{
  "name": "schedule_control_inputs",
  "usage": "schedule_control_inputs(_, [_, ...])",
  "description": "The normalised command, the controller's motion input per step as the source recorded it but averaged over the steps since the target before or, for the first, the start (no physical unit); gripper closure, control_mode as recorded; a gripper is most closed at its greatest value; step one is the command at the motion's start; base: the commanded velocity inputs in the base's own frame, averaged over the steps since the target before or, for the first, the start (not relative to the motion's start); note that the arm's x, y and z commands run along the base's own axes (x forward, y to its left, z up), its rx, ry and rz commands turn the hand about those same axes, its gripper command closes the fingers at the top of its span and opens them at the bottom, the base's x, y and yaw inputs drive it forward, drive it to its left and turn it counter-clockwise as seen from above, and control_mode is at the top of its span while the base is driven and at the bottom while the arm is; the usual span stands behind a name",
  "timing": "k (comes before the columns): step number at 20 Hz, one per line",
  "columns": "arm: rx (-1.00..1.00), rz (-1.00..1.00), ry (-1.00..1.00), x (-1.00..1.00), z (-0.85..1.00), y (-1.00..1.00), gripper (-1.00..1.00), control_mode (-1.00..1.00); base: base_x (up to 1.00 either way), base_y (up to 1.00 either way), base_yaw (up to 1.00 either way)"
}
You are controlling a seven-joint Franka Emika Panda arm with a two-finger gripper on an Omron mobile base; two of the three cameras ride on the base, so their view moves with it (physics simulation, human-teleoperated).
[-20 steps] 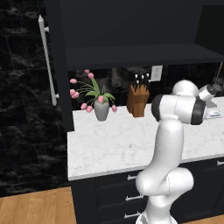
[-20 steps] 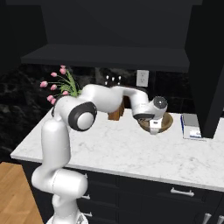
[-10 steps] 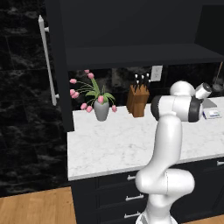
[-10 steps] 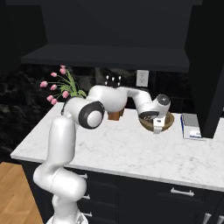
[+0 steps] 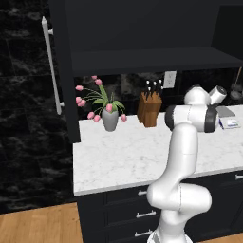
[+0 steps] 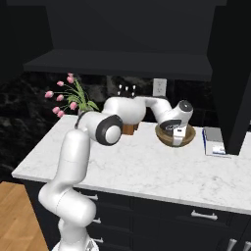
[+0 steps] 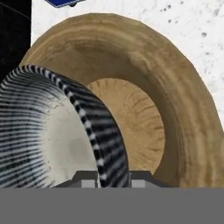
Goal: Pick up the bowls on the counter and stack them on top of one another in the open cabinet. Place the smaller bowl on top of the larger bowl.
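The gripper straddles the rim of the small grey striped stone-like bowl, its fingers close around it, just loosening or not I cannot tell. Directly beneath sits the wide tan wooden bowl on the white marble counter, likely nested here to carry both together to the dark cabinet shelf above.

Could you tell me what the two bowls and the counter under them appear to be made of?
The larger bowl looks like matte tan wood, with ring-like grain. The smaller bowl seems stone or glazed ceramic: a dark striped rim and a pale mottled inside. The counter looks like polished white marble with faint grey veins.
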Motion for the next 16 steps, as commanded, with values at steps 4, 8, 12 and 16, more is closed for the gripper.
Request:
schedule_control_inputs(4, [0.0,0.0,-0.09,0.0,-0.07,0.0,-1.0,-1.0,0.0,0.0,0.0])
schedule_control_inputs(8, [0.0,0.0,-0.03,-0.02,0.09,0.0,-1.0,-1.0,0.0,0.0,0.0])
schedule_control_inputs(12, [0.0,0.0,0.0,-0.02,0.33,0.0,-1.0,-1.0,0.0,0.0,0.0])
schedule_control_inputs(16, [0.0,0.0,0.0,-0.05,0.16,0.0,-1.0,-1.0,0.0,0.0,0.0])
